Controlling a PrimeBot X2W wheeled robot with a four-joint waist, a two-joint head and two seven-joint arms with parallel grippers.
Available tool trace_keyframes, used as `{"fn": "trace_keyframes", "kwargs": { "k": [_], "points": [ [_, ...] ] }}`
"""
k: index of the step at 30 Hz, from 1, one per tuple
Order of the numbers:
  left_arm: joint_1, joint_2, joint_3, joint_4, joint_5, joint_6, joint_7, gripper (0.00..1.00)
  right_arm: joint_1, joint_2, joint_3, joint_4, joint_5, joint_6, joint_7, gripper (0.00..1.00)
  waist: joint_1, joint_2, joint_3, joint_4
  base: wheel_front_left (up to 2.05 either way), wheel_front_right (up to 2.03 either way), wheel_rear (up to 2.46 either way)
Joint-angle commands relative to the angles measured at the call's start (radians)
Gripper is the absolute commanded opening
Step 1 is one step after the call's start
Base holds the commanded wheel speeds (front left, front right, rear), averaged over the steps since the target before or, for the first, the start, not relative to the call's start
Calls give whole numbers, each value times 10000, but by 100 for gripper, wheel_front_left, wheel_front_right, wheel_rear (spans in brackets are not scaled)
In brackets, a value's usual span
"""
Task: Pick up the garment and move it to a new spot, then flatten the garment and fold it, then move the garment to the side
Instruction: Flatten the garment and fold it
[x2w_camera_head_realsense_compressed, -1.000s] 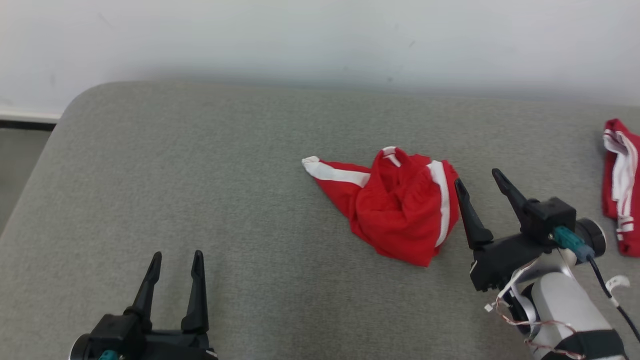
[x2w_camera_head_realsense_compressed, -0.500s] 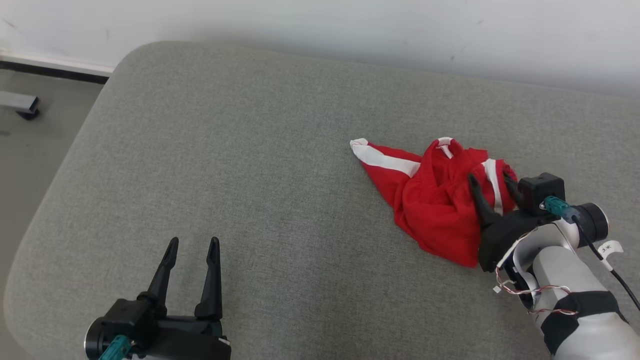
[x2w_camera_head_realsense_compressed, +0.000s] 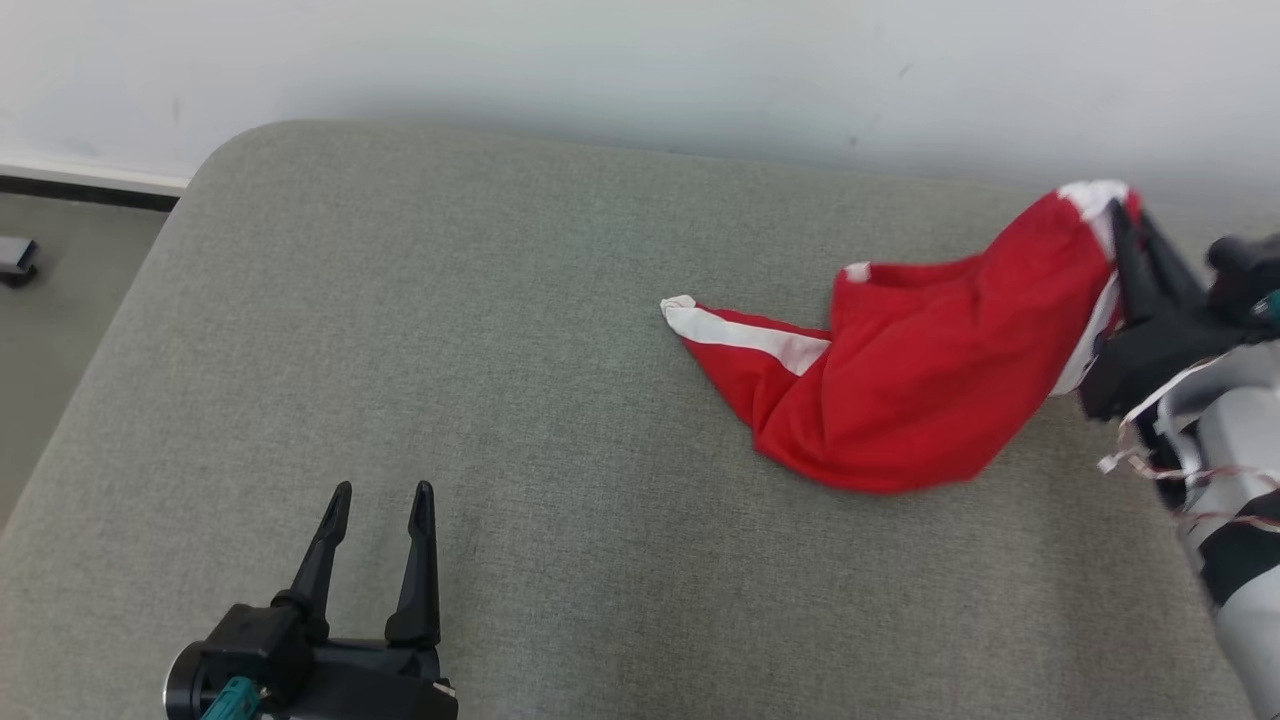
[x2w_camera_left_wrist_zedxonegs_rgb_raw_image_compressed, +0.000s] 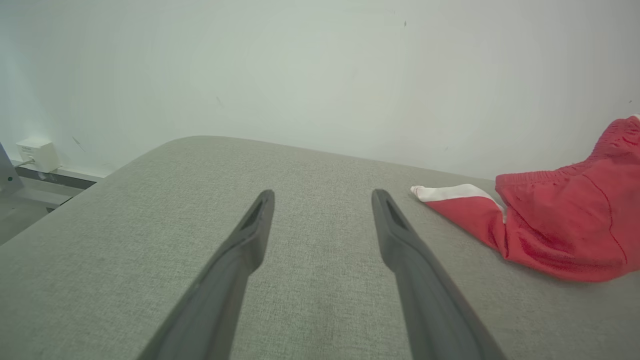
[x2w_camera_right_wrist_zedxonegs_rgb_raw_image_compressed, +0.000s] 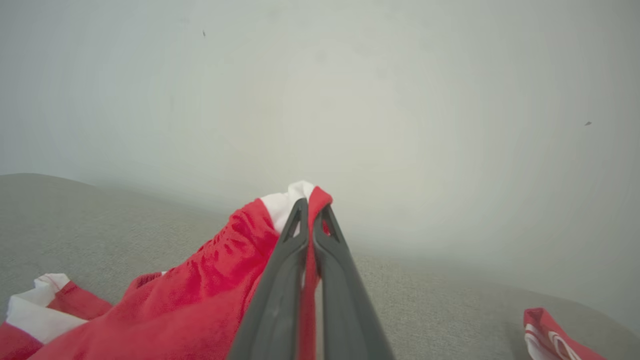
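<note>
Seen from the head, the right end effector was raised at the far right. Its two fingers were pressed together on the white-trimmed edge of the red garment, holding that end up off the grey fabric-covered worktop. The rest of the garment sloped down to the left and lay on the worktop, its white-striped corner flat near the middle.

The right wrist view gave the grip up close. The right end effector pinched a fold of red and white cloth between its tips, and the garment hung away to the lower left. That view also took in another red-and-white cloth on the worktop at the lower right, well apart from the held one.

The left end effector sat at the near left, fingers spread and empty, well apart from the garment. Its own wrist view showed the left end effector over bare worktop with the garment off to the right. A small white wall box sat low on the pale wall at the left.
</note>
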Motion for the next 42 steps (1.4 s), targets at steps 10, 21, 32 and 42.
{"fn": "trace_keyframes", "kwargs": {
  "k": [10,21,32,42],
  "points": [
    [231,-9,-41,-26,-89,12,-29,100,-450,66,567,-2427,89,-27,-77,0,1,-1,-471,-136,0,0,0],
    [379,-11,21,-92,-247,12,-29,100,1018,1310,4086,-3554,407,-27,152,0,1,-1,-471,256,0,0,0],
    [223,-12,1,-47,-299,12,-29,100,2374,2402,6879,-2297,1071,-27,19,0,1,-1,-173,451,0,0,0],
    [291,-13,173,8,-128,12,-29,100,2049,2343,6570,-2055,1552,-27,-74,100,1,-1,-372,-32,0,0,0]
  ]
}}
